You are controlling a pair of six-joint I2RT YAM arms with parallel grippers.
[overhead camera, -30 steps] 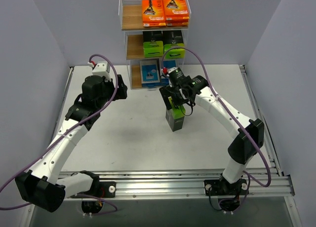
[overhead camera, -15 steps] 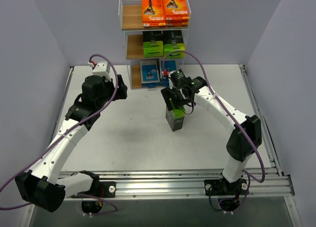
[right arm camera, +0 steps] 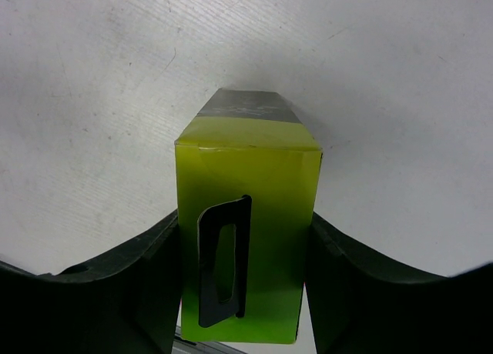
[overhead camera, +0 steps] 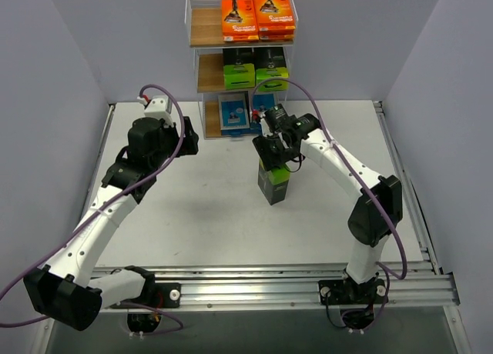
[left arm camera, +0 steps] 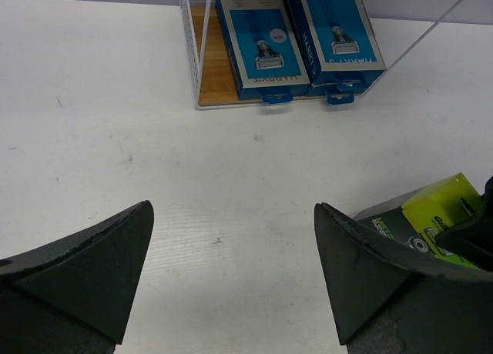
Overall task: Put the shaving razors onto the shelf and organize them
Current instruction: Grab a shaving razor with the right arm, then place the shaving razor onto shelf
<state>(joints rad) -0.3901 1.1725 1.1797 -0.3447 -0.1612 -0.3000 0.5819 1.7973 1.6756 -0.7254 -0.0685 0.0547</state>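
A black razor pack with a lime-green top (overhead camera: 273, 188) stands upright on the table in front of the shelf (overhead camera: 203, 27). My right gripper (overhead camera: 275, 158) is down over its top, and in the right wrist view both fingers (right arm camera: 146, 292) press the sides of the lime pack (right arm camera: 246, 208), so the right gripper (right arm camera: 245, 238) is shut on it. Orange packs (overhead camera: 254, 19) lie on the top tier, lime packs (overhead camera: 254, 75) on the middle and blue packs (overhead camera: 233, 113) on the bottom. My left gripper (overhead camera: 189, 138) hangs open and empty (left arm camera: 231, 208) to the left of the shelf.
The left wrist view shows two blue packs (left arm camera: 262, 42) on the bottom board (left arm camera: 212, 69) behind white wire, and the lime pack's top (left arm camera: 439, 208) at its right edge. Grey walls close in left, right and behind. A rail (overhead camera: 308, 281) runs along the near edge.
My right gripper has closed onto the top of the upright black and lime pack, and its wrist has moved down a little. The left arm has stayed still.
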